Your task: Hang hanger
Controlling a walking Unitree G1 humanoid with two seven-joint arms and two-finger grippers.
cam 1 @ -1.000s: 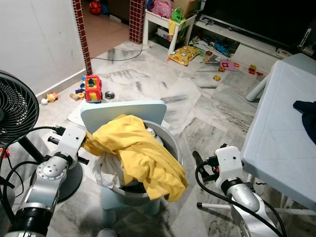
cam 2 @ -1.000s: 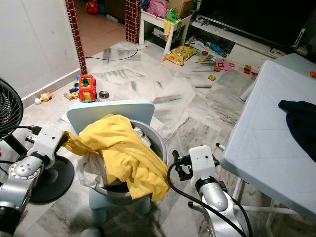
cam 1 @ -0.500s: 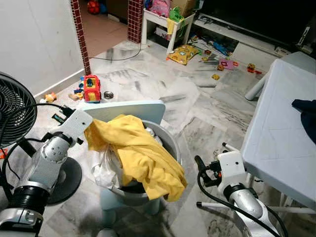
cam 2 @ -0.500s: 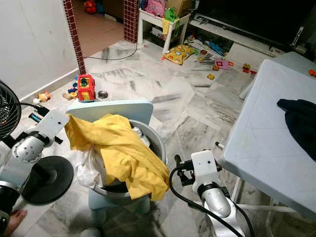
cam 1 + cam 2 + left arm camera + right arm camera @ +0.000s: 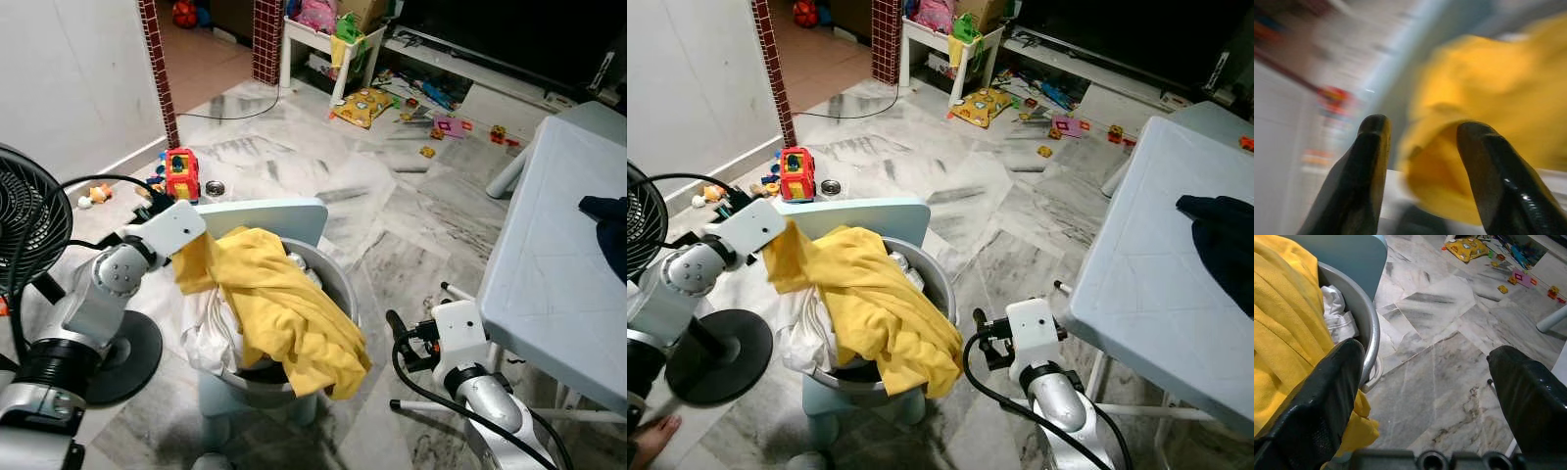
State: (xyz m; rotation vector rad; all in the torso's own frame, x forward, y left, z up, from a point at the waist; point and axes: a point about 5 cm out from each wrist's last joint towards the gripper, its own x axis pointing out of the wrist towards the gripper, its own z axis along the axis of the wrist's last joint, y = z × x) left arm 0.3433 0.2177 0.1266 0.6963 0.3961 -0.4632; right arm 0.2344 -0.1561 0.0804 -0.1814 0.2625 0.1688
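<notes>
Holding my left pincer (image 5: 199, 247) against the near upper edge of the yellow shirt (image 5: 279, 305), I see its two fingers spread in the wrist view, with a fold of that cloth bunched between them and slightly beyond; the picture is smeared, so I cannot say whether they pinch it. The shirt is draped over the grey basket (image 5: 338, 282), spilling down the rim on the side toward my right pincer (image 5: 392, 325). That one waits low beside the basket, fingers wide apart and holding nothing. White laundry (image 5: 208, 333) sits just below my left pincer. Behind the basket stands a pale blue chair back (image 5: 284, 211). A dark garment (image 5: 609, 223) lies on the counter (image 5: 549, 245), well beyond my right pincer. I can spot no hanger anywhere, so by my reckoning the hanging has barely begun.
</notes>
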